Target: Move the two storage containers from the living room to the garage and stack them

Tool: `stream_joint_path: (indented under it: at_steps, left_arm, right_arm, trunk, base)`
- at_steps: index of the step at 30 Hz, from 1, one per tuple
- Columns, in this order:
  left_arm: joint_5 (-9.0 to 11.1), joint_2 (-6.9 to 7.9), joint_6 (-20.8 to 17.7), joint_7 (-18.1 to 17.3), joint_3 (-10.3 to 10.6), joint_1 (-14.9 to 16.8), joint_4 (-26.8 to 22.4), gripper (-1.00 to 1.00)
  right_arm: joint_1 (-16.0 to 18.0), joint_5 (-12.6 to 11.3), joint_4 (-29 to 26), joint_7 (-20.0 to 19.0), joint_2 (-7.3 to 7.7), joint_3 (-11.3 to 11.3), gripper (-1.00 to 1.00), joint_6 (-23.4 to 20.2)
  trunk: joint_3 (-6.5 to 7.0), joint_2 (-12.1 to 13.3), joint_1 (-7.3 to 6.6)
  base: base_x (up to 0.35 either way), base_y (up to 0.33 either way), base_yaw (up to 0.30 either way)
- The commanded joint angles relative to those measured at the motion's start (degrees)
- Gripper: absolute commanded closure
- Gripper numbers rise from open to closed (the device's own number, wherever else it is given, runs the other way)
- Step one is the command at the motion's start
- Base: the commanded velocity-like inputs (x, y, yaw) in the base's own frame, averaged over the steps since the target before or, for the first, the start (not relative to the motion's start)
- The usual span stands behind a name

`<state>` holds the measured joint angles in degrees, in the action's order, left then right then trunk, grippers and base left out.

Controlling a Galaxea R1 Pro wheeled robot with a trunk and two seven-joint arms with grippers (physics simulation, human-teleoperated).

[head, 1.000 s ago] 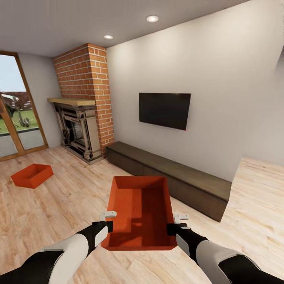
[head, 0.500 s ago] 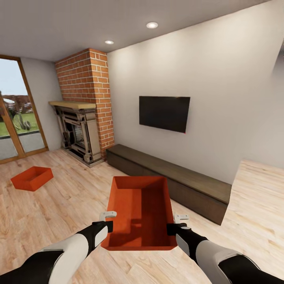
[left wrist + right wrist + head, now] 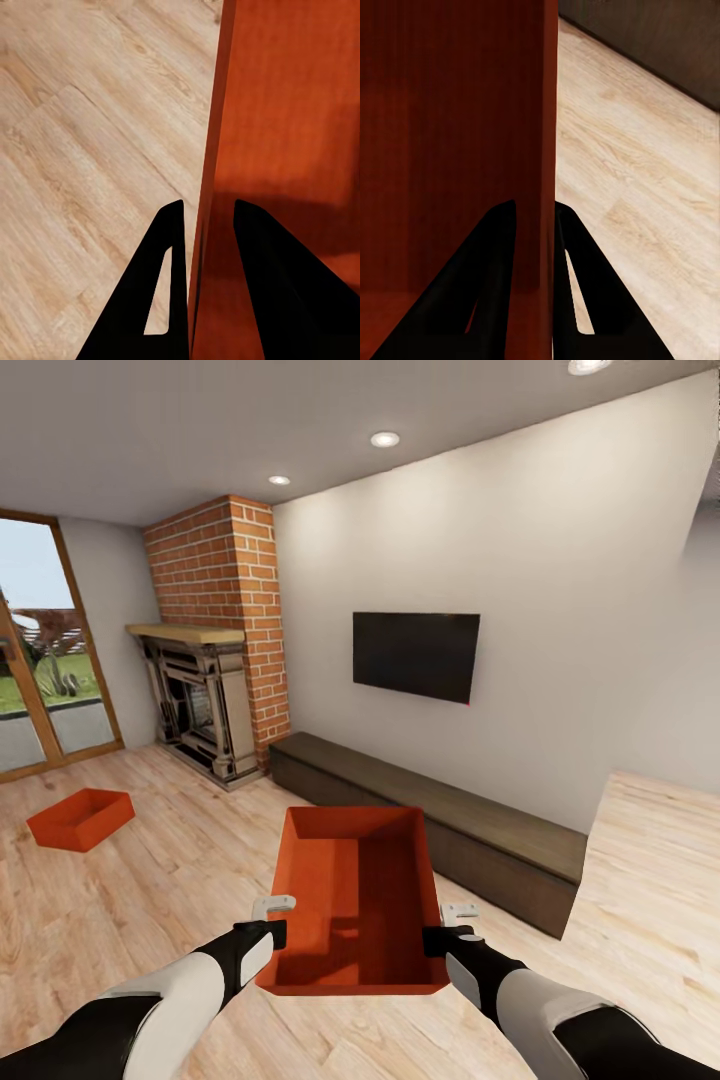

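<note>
— Where's your load?
— You've got one storage container point(image 3: 352, 905) lifted, left gripper point(image 3: 204, 225) clamped on its left wall, right gripper point(image 3: 537, 217) pinching the right wall.
— And the other container point(image 3: 82, 819)?
— Resting on the wood floor point(image 3: 150, 880) near the glass doors point(image 3: 40, 660).

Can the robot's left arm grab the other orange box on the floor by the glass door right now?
Probably not. The left end effector is shut on the held container's wall, with the right end effector on the opposite wall. The other container lies far off across the wood floor.
</note>
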<state>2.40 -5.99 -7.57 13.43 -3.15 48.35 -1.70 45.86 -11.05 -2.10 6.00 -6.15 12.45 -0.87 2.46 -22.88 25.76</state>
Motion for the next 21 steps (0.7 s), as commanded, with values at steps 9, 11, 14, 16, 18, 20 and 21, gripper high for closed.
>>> stream_joint_path:
  at_steps: [9,11,14,16,18,20,21]
  left_arm:
    - [0.3,0.72,-0.3,3.6,-0.7,0.0,0.0,1.0]
    - [0.3,0.72,-0.3,3.6,-0.7,0.0,0.0,1.0]
    - [0.3,0.72,-0.3,3.6,-0.7,0.0,0.0,1.0]
    - [0.3,0.72,-0.3,3.6,-0.7,0.0,0.0,1.0]
    - [0.3,0.72,-0.3,3.6,-0.7,0.0,0.0,1.0]
    - [0.3,0.72,-0.3,3.6,-0.7,0.0,0.0,1.0]
    - [0.3,0.72,-0.3,3.6,-0.7,0.0,0.0,1.0]
  right_arm:
    - [0.0,-0.1,-0.2,0.3,0.35,0.8,1.0,0.0]
    - [0.0,-0.1,-0.2,0.3,0.35,0.8,1.0,0.0]
    - [0.0,-0.1,-0.2,0.3,0.35,0.8,1.0,-0.1]
    - [0.0,-0.1,-0.2,0.3,0.35,0.8,1.0,-0.2]
    - [0.0,-0.1,-0.2,0.3,0.35,0.8,1.0,-0.2]
    - [0.0,-0.1,-0.2,0.3,0.35,0.8,1.0,-0.3]
    - [0.0,-0.1,-0.2,0.3,0.35,0.8,1.0,-0.2]
  trunk:
    - [0.78,0.0,0.02]
    - [0.95,0.0,0.02]
    - [1.07,0.0,0.02]
    - [1.11,0.0,0.02]
    - [1.13,0.0,0.02]
    - [1.13,0.0,0.02]
    - [1.14,0.0,0.02]
  base:
    - [0.0,0.0,0.0]
    - [0.0,0.0,0.0]
    - [0.0,0.0,0.0]
    - [0.0,0.0,0.0]
    - [0.0,0.0,0.0]
    - [0.0,0.0,0.0]
    - [0.0,0.0,0.0]
